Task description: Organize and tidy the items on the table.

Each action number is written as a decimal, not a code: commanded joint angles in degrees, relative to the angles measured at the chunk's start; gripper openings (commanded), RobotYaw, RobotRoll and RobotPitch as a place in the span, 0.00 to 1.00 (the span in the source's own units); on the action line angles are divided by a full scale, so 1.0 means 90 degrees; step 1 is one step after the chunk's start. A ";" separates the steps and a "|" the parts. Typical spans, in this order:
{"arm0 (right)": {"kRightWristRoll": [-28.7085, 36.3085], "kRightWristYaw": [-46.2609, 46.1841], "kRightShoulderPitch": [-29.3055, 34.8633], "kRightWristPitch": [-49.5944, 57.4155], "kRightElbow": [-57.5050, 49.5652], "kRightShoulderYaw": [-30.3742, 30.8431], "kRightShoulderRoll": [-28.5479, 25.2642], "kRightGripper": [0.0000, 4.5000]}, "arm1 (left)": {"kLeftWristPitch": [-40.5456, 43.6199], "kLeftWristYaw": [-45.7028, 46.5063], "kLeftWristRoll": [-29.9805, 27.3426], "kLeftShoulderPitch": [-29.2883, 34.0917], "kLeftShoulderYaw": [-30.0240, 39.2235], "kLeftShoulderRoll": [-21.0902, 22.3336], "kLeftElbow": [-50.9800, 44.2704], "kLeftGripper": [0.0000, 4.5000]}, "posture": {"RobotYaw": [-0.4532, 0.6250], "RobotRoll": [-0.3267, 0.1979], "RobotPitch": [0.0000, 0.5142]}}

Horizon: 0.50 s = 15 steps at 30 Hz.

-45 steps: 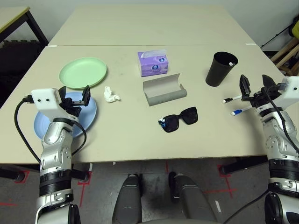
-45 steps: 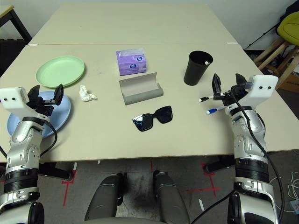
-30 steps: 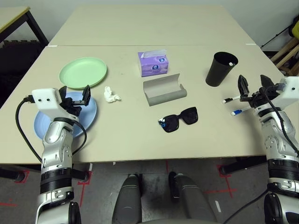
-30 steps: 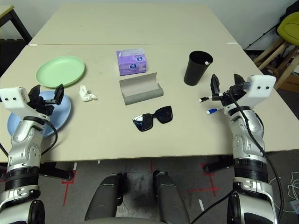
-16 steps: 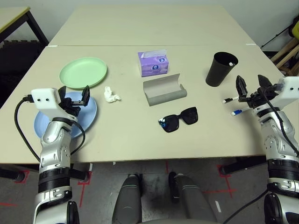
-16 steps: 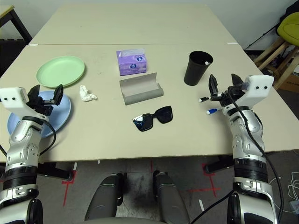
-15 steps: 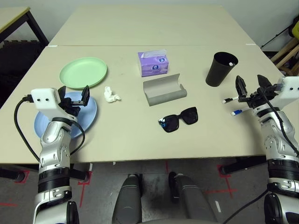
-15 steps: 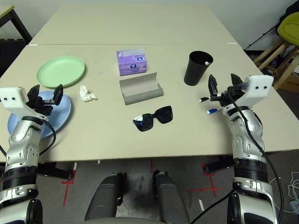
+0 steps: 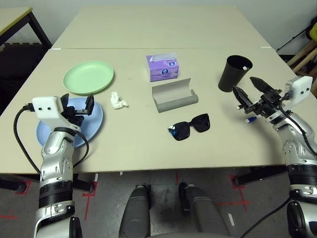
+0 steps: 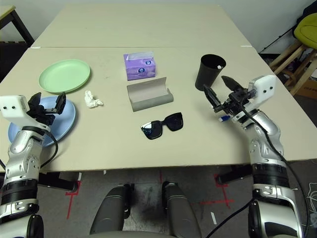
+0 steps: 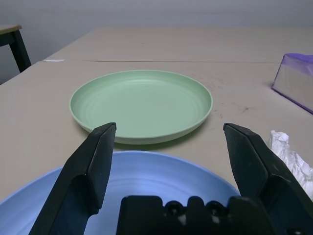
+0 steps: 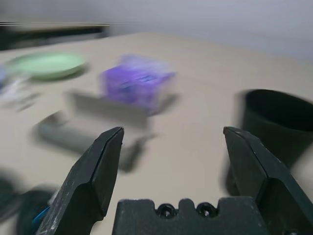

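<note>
Table [image 9: 143, 144]: matte beige top, carrying both plates, the wad, the tissue box, the case, the sunglasses, the cup and the pens.
Green plate [image 9: 88, 77]: lying flat on the left part of the table, beyond the blue plate.
Blue plate [image 9: 94, 120]: flat on the table near its front left, partly hidden under the left gripper; whether its rim touches the green plate, I cannot tell.
Left gripper [image 9: 78, 98]: above the blue plate, released, its two black fingers spread with nothing between them.
Wad [image 9: 118, 101]: crumpled white tissue on the table, just to the right of the blue plate.
Tissue box [image 9: 162, 69]: purple, upright, a white tissue lying out of its top, behind the case.
Case [image 9: 174, 97]: grey, oblong, standing open and showing its lighter inside, between the tissue box and the sunglasses.
Sunglasses [image 9: 183, 130]: black, in front of the case and apart from it.
Cup [image 9: 232, 75]: black, tapered, upright on the right part of the table, mouth up, with a small white spot inside.
Right gripper [image 9: 243, 83]: just beside the cup and over the pens, released, fingers wide apart and empty.
Pens [image 10: 224, 118]: mostly hidden by the right gripper; a blue end shows beside it.
Stool [image 10: 308, 30]: yellow-green seat, beyond the table's right side.
</note>
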 commanded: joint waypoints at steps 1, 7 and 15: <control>0.0024 0.0797 0.0016 -0.0026 -0.0056 0.0336 -0.0159 0.99 | 0.0055 -0.0003 -0.0032 0.0082 0.0017 -0.0012 -0.0092 1.00 | 0.55 0.62 0.25; -0.0118 0.1488 -0.0045 -0.0323 -0.0146 0.0688 -0.0243 0.99 | 0.0158 0.0024 -0.0007 0.0062 -0.0110 -0.0097 -0.0242 1.00 | 0.55 0.62 0.26; 0.0044 0.2206 -0.0054 -0.0146 -0.0303 0.0897 -0.0304 0.99 | 0.0376 0.0009 0.0011 0.0075 -0.0213 -0.0164 -0.0478 1.00 | 0.55 0.62 0.27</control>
